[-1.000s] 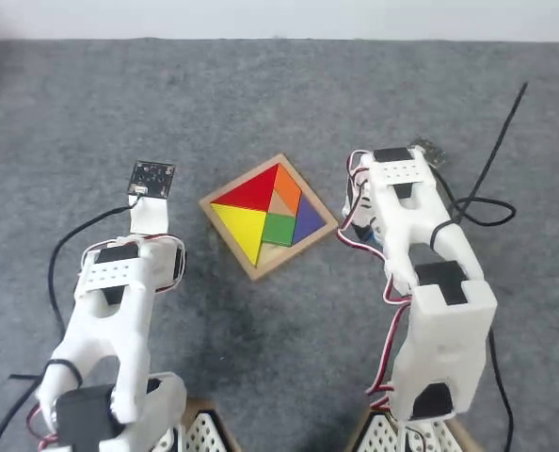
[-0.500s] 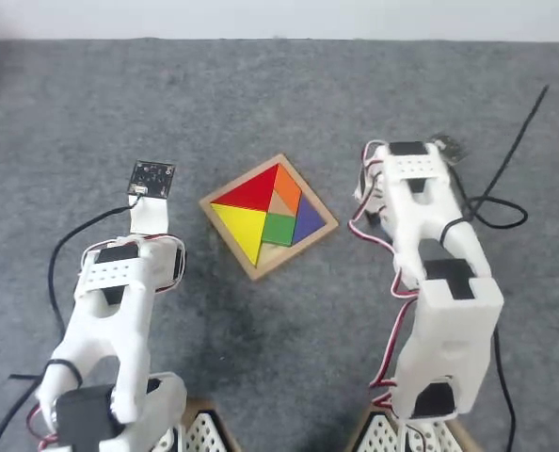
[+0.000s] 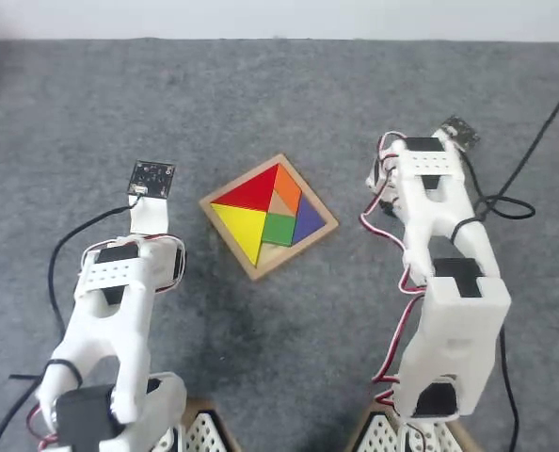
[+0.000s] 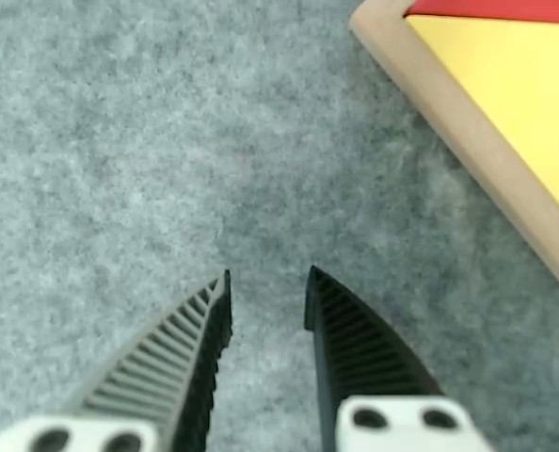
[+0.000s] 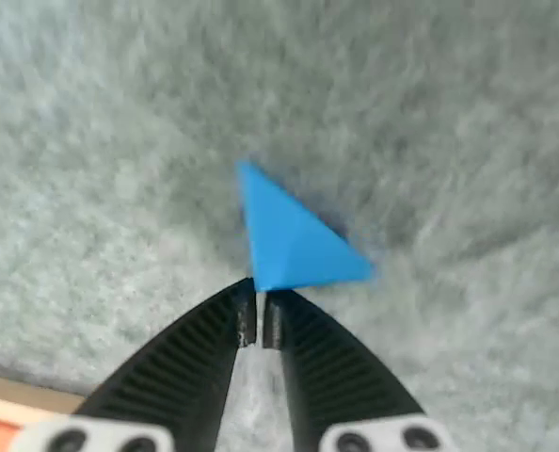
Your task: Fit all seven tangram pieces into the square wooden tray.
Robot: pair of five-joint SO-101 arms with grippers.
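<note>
Left gripper [image 4: 265,282] hangs parted over the carpet just off the tray's [image 4: 458,118] corner, holding nothing. On the tray's opposite side, the right gripper [image 5: 259,306] has its jaws pinched nearly together at the edge of the blue triangle [image 5: 294,240] held between their tips. It has moved along with them. Best play: keep the piece clamped, then carry it level to the tray, with no dragging.

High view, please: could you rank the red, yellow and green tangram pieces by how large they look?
1. Red piece and yellow piece: largest, too alike to rank.
2. Green piece: clearly smallest.
</note>
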